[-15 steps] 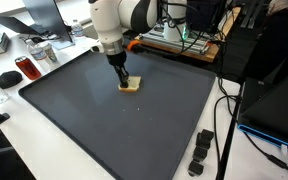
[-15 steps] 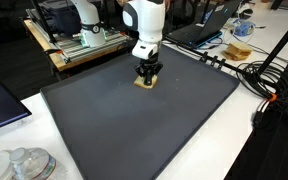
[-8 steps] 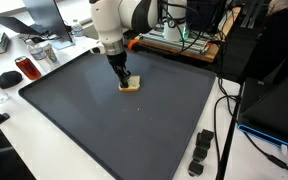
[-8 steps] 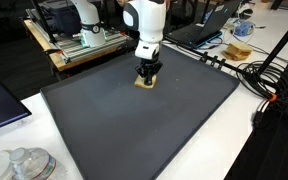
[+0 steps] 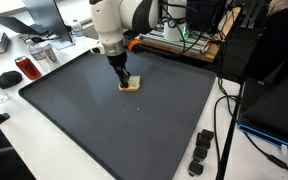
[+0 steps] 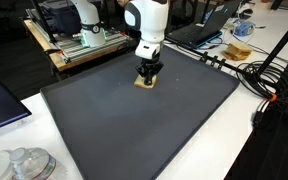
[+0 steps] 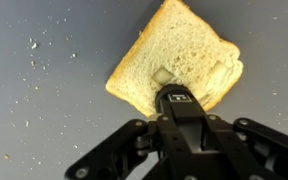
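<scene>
Pressing its tips onto a slice of bread (image 7: 174,55), the gripper (image 7: 177,98) has its fingers drawn partly together, with a small gap left between them. They touch the top of the bread near one edge, where the surface looks dented. Whether they pinch a bit of the soft inside or only rest on it cannot be told.

The bread lies flat on the dark mat (image 5: 104,130), toward the far side of it in both exterior views (image 5: 130,86) (image 6: 144,83), with the arm standing nearly upright over it. A few crumbs (image 7: 32,44) are scattered on the mat beside it.

By its look, the slice is very light, soft and springy. It probably gives under the tips, holds a dent, and tears or sheds crumbs if squeezed hard or dragged. The crust is likely the firmest part, so a hold across one edge, with one finger above and one below, seems safer than a pinch in the middle. Lying flat, though, the slice leaves little room underneath.
</scene>
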Tool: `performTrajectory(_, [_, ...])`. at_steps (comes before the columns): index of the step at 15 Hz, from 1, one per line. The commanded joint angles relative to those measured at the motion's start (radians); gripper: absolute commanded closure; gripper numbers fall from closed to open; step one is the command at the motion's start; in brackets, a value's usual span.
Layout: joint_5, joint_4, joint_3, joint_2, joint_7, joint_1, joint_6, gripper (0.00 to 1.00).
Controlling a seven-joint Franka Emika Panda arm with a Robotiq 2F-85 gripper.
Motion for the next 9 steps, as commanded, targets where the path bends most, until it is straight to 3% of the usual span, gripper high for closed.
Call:
performTrajectory(1, [-0.007, 0.029, -0.005, 0.066, 0.051, 0.017, -0.014, 0.95])
performTrajectory(9, [-0.015, 0.027, -0.006, 0.075, 0.051, 0.019, 0.018, 0.95])
